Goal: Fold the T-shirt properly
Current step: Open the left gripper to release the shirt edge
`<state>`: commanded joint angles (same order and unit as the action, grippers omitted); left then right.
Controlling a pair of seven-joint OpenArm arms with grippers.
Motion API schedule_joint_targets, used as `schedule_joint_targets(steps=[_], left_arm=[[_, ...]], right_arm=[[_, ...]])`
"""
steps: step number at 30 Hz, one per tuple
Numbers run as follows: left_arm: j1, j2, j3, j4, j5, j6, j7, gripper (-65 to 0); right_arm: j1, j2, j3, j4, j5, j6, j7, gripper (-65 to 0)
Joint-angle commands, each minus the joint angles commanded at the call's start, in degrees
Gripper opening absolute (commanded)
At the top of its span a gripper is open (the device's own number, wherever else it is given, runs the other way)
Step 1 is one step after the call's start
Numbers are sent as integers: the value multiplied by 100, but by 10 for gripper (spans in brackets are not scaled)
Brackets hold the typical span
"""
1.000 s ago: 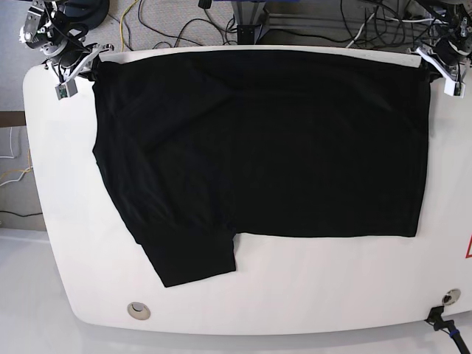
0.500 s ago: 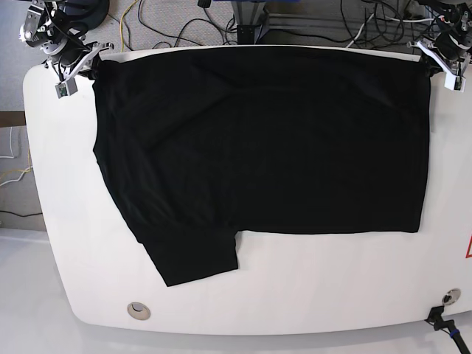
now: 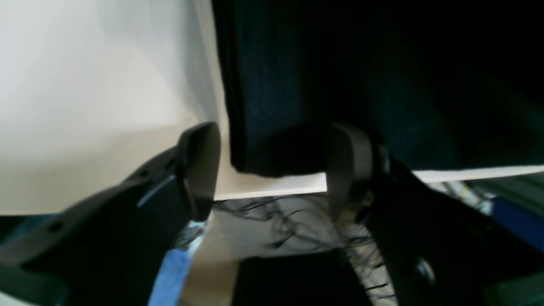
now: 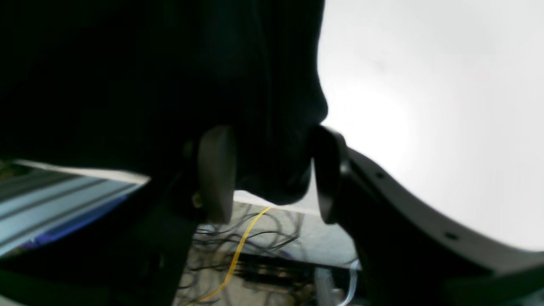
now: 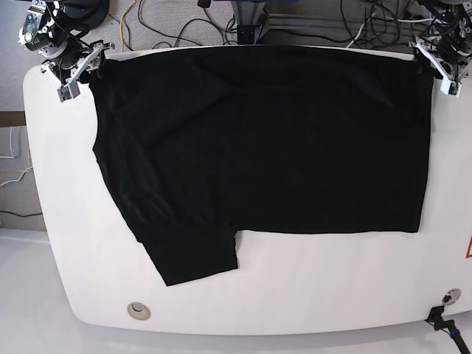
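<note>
since the earlier frames the black t-shirt [image 5: 265,140] has slid toward the worktop's [image 5: 66,221] far edge, drawn by both arms. left tool [image 3: 272,170] and right tool [image 4: 265,174] each stand parted around a far corner, one sleeve [image 5: 193,254] trailing nearside.

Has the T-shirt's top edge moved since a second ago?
Yes. In the base view the T-shirt has slid toward the table's far edge: the white strip beyond its top hem is narrower and the bottom hem sits slightly higher.
</note>
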<state>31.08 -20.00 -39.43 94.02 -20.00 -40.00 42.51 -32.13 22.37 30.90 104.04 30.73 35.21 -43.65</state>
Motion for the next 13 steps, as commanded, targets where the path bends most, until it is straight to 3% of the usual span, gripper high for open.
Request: schedule_joint_targets(steps=[3,13], left_arm=[[-167,26,0,281,211,0,0,-284],[-1292,35,141,325,246,0,0,-284]], right_arm=[[185,0,0,176,0,0,0,-360],[1204,88,-352,97,0,-26,-9,-358]])
